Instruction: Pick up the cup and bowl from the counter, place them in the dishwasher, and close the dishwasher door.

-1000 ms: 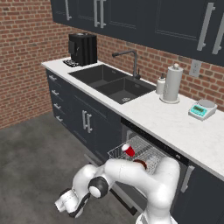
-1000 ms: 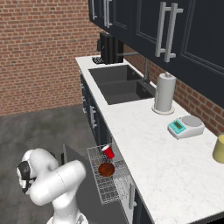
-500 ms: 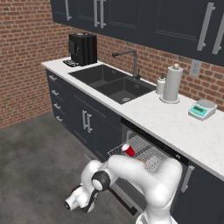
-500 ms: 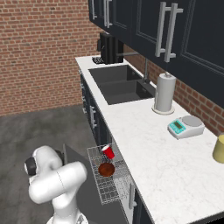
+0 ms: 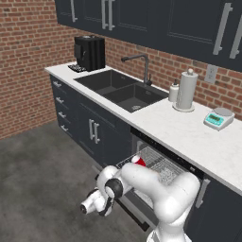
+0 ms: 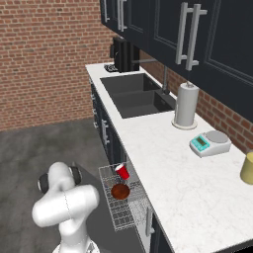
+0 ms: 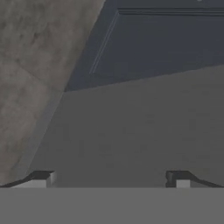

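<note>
In the hand view we see the pincer (image 7: 109, 178) spread wide with nothing between its two tips, which stand well apart at the bottom of the frame. Just ahead of them lies a flat grey surface, and beyond it a dark navy panel with a recessed frame; we cannot tell whether that panel is the door or a cabinet front. Grey floor (image 7: 39, 52) runs along the left of that view.

From the left base view we see the hand (image 5: 97, 202) hanging low over the floor, in front of the dishwasher (image 5: 160, 165), with the arm (image 5: 160, 189) bent down from the lower right. The door (image 5: 134, 210) lies dropped open below the arm, largely hidden by it.

The white rack (image 6: 121, 200) is pulled out from under the counter (image 6: 168, 163). In it we see the cup (image 6: 122, 171), red with a white rim, tilted, and just beside it, nearer the camera, the bowl (image 6: 120, 190), dark reddish-brown. In the left base view the cup (image 5: 139, 161) peeks out just above the arm.

On the counter stand a paper towel roll (image 6: 186, 105) near the sink (image 6: 136, 96), a small scale (image 6: 209, 143) farther along, and a coffee machine (image 5: 89, 53) at the far end by the brick wall.
</note>
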